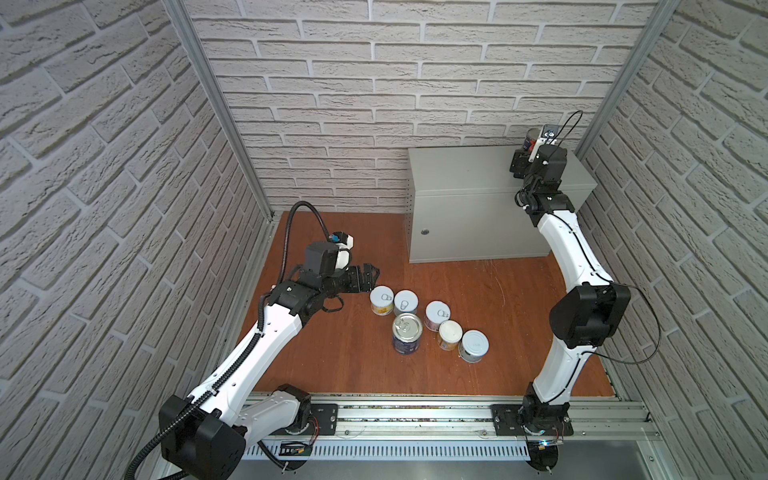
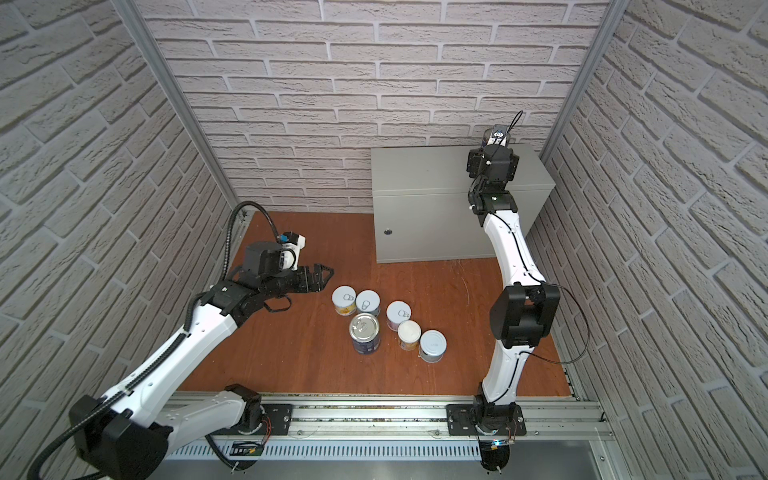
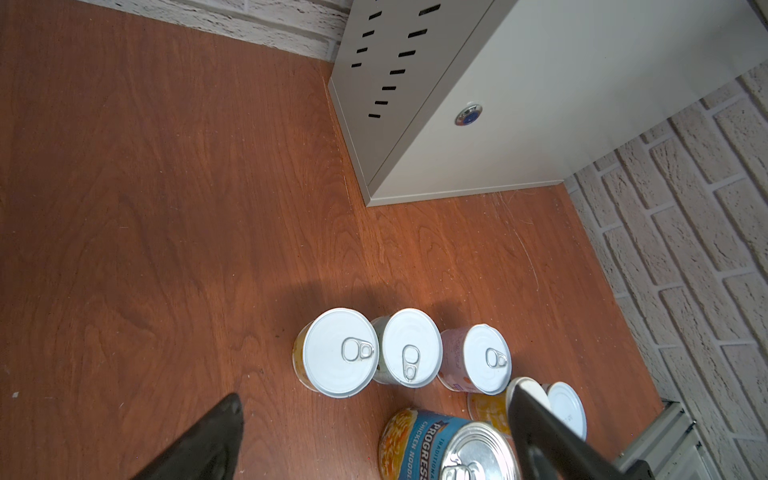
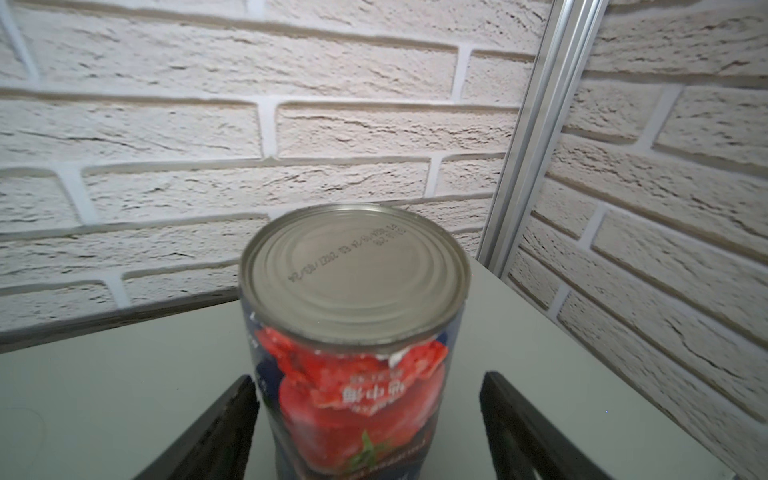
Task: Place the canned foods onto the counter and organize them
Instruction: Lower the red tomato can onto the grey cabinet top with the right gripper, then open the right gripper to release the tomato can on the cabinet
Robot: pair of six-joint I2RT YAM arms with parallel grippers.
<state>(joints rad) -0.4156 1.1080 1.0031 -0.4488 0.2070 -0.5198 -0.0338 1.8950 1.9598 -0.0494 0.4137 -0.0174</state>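
Six canned foods stand clustered on the wooden floor: a yellow one (image 1: 381, 301), a white one (image 1: 406, 302), a pink one (image 1: 437, 314), an orange one (image 1: 449, 334), a grey one (image 1: 473, 345) and a taller blue soup tin (image 1: 407, 332) (image 3: 457, 449). My left gripper (image 1: 372, 276) (image 3: 376, 392) hovers open just left of the yellow tin, holding nothing. A tall tomato tin (image 4: 353, 291) (image 1: 532, 140) stands upright at the counter's (image 1: 457, 170) back right corner. My right gripper (image 4: 369, 378) straddles it, open, with a gap showing at one finger (image 4: 511, 415).
Brick walls close in the back and both sides, and an aluminium post (image 4: 536, 124) stands just behind the tomato tin. The counter's front door carries a round lock (image 1: 424, 232). Bare wooden floor (image 1: 498, 299) lies between the tins and the counter.
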